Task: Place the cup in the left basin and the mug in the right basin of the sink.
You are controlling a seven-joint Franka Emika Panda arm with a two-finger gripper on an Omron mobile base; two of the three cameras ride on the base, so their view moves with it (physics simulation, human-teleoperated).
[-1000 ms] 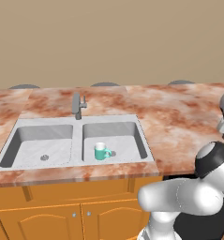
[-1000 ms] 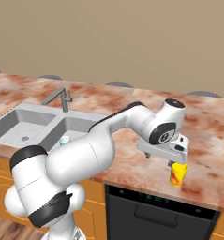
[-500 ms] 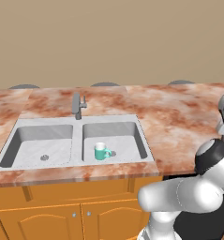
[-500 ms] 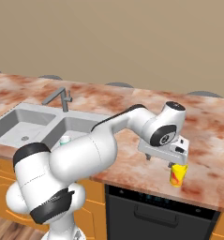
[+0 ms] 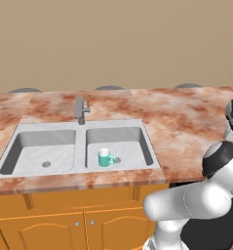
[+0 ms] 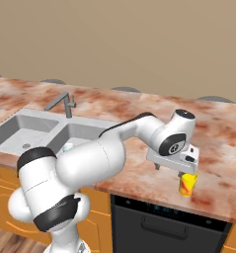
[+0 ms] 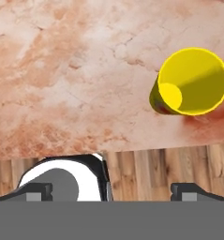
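Compared with one second ago, the arm has lowered a little, and the gripper (image 6: 184, 171) now hangs just above the cup (image 6: 187, 184); cup, mug and sink have not moved. Its jaws are spread wide and hold nothing (in the hand view the two tips stand far apart at the bottom).

The cup (image 7: 190, 83) is yellow, stands upright on the counter (image 6: 139, 168) close to the front edge, well to the right of the sink (image 5: 79, 171). In the hand view its open mouth is seen from above, toward the right tip and not centred between them, and wooden floor (image 7: 141, 168) shows below the counter edge.

The mug (image 5: 105, 157) stands upright in the right basin (image 5: 132, 151), near its front left part, handle pointing right. The left basin (image 5: 40, 156) holds only its drain hole. The faucet (image 5: 80, 109) rises behind the divider. Below the cup, a dark dishwasher (image 6: 164, 222) front is under the counter.
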